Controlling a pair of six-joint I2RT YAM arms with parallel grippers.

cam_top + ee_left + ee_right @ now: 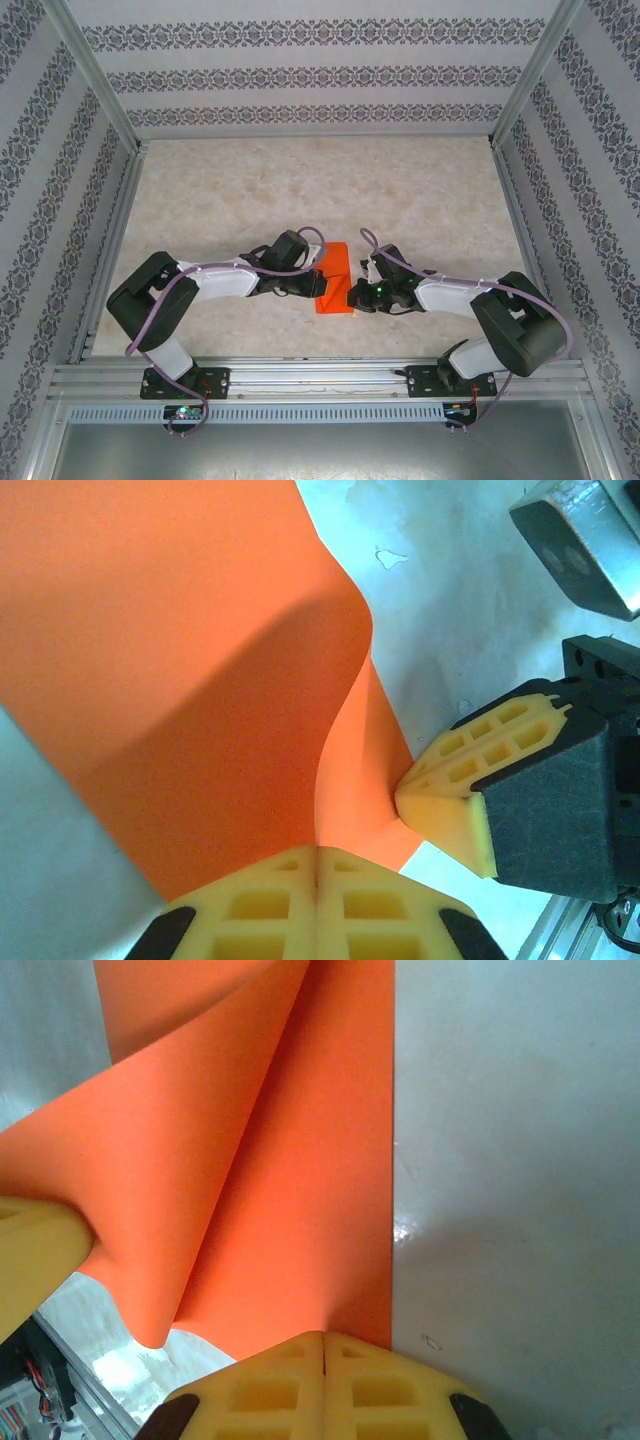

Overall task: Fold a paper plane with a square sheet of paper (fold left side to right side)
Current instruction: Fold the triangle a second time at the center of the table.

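Yellow-padded left gripper [318, 865] is clamped on square sheet of paper [190, 660], near table [300, 190] front; right gripper [325, 1345] pinches a nearby edge. Sheet's bowed, so best to carry left side over slowly, match corners, avoid tearing btwn grips.

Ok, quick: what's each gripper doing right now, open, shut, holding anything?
Left gripper: closed, pinching the orange square sheet of paper at its edge.
Right gripper: closed, pinching the same sheet at another edge.

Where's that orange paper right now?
Seen from above, the orange paper is on the table, centre-front, pinched between the left hand and the right hand.
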